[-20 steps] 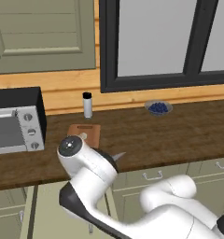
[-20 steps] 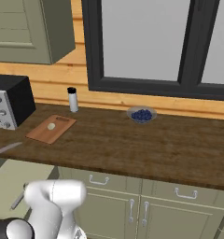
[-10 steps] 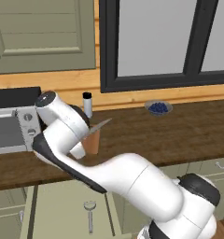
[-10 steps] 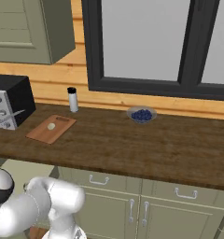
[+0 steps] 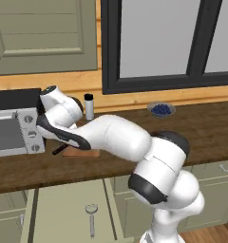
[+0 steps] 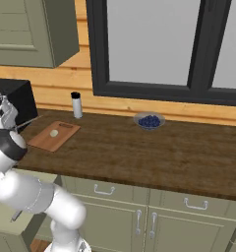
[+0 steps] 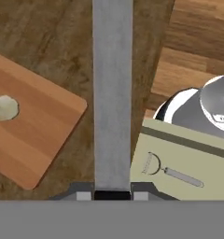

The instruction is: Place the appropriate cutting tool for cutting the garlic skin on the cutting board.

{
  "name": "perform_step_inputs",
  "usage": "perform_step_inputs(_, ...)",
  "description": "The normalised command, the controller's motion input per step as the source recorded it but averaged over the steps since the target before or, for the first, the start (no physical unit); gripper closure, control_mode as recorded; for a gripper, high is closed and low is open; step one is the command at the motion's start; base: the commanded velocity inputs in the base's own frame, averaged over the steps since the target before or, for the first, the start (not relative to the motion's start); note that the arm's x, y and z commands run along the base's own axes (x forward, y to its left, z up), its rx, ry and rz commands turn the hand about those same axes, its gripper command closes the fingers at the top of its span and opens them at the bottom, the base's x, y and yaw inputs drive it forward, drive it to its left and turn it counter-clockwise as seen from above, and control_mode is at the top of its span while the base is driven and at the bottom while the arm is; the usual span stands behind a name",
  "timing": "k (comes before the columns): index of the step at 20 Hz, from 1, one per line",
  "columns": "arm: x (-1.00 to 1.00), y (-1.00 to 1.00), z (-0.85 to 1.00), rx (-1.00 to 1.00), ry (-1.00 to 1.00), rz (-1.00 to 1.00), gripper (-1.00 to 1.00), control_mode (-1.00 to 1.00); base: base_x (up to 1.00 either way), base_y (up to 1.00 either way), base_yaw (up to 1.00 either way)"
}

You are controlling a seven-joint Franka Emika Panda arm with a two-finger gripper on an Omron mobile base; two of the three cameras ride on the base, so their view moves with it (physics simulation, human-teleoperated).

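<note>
My gripper (image 7: pixel 112 193) is shut on the cutting tool, a knife whose long grey blade (image 7: pixel 112 93) runs straight up the hand view. The blade hangs over dark counter just beside the cutting board (image 7: pixel 37 128), a reddish-brown wooden board. The garlic (image 7: pixel 4 107), a small pale lump, lies on the board. In the right base view the knife (image 6: pixel 29 122) points from my hand by the microwave toward the board (image 6: pixel 61 137), with the garlic (image 6: pixel 54 133) on it. My arm covers most of the board (image 5: pixel 82 153) in the left base view.
A microwave (image 5: pixel 11 130) stands at the counter's left end. A black-capped shaker (image 6: pixel 77 105) and a bowl of blueberries (image 6: pixel 149 120) sit near the wall. Below the counter a drawer (image 5: pixel 68 213) stands open with a round-headed silver utensil (image 5: pixel 91 216) inside.
The arm has swung up from low by the drawer to over the counter, carrying the knife to the board's microwave side. The board and garlic have not moved.
</note>
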Motion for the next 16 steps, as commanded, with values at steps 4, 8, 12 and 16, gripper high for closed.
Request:
perform_step_inputs(4,0.59,-0.13,-0.95,0.07,0.06,-0.05,1.00,-1.00,0.00,0.00,0.00)
perform_step_inputs(8,0.83,-0.03,-0.62,0.04,-0.03,-0.08,1.00,-1.00,0.00,0.00,0.00)
perform_step_inputs(12,0.84,-0.02,-0.59,0.06,-0.06,0.00,1.00,-1.00,0.00,0.00,0.00)
perform_step_inputs(16,0.81,0.00,-0.34,0.02,0.00,0.00,1.00,-1.00,0.00,0.00,0.00)
